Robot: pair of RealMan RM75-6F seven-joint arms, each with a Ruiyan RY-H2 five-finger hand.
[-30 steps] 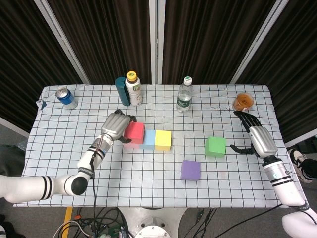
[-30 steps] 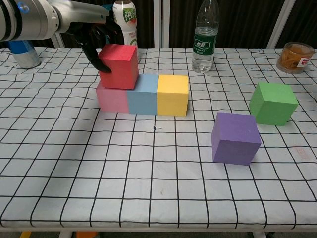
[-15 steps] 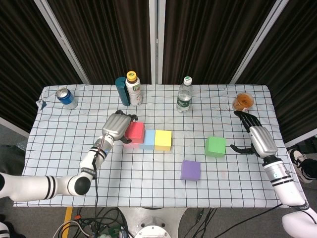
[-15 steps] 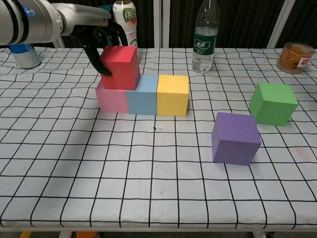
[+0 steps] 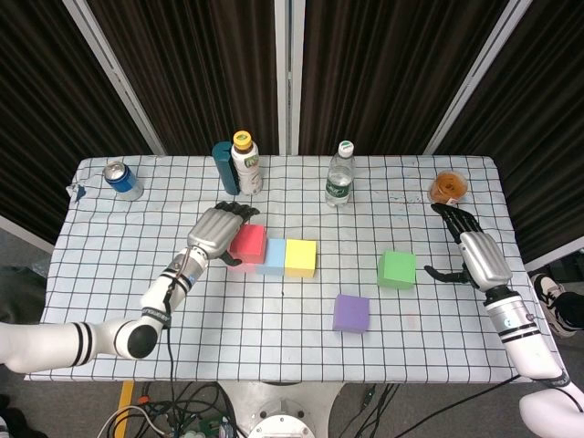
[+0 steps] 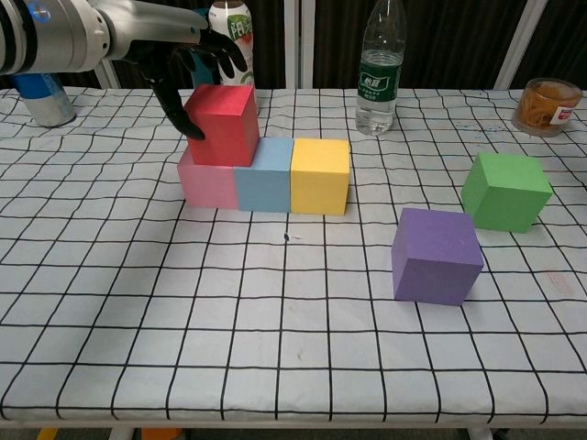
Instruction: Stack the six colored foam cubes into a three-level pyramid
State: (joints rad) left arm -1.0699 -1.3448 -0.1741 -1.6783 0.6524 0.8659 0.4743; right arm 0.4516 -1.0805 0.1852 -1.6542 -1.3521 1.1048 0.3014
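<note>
Cubes are forming a pyramid: pink (image 6: 206,181), blue (image 6: 264,176) and yellow (image 6: 320,174) touching as base, red cube (image 6: 223,124) sitting atop pink and blue. Left hand (image 5: 217,233) is spreading beside it, thumb touching; right hand (image 5: 478,255) is waiting open near green cube (image 5: 397,269); purple cube (image 5: 351,312) is lying apart.

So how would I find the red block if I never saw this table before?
Look near the middle of the checkered table for a row of three cubes: pink, blue, yellow. The red block sits on top, over the pink and blue ones. It is the only cube raised off the cloth, with the left hand beside it.
</note>
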